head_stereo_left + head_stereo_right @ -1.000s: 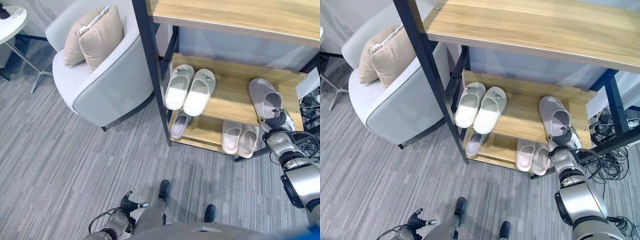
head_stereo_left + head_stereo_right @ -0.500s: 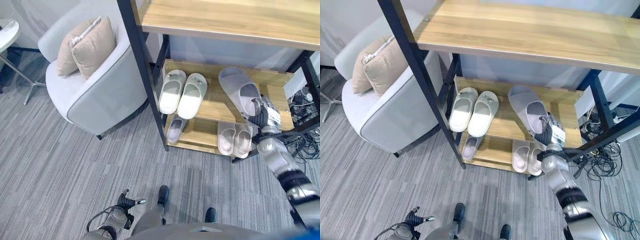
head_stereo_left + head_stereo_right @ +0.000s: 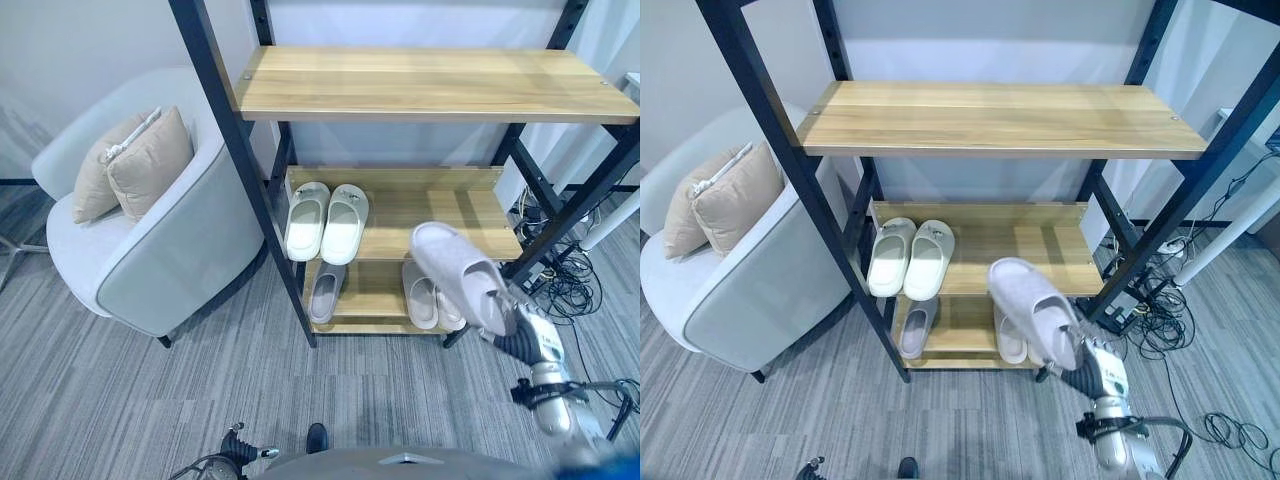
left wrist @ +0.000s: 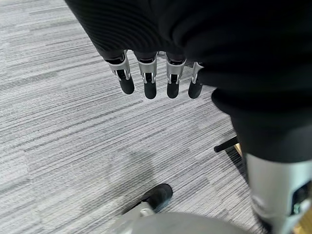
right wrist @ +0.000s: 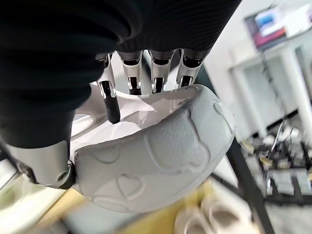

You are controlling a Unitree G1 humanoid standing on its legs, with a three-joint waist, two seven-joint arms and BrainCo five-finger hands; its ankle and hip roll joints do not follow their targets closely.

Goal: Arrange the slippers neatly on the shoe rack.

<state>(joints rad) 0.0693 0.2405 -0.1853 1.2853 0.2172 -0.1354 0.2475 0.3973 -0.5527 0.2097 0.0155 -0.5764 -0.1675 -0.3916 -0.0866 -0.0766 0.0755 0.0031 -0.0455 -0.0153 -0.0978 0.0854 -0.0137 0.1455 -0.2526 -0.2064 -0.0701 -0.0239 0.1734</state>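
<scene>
The right hand grasps a pale grey slipper by its heel end, fingers curled inside and thumb beneath, holding it in the air in front of the shoe rack at about 5 o'clock. It looks light, soft and springy, with an embossed moulded surface; the stiffer heel rim seems the safest hold. The left hand hangs relaxed over the carpet. 1 white pair sits at 12 o'clock.
</scene>
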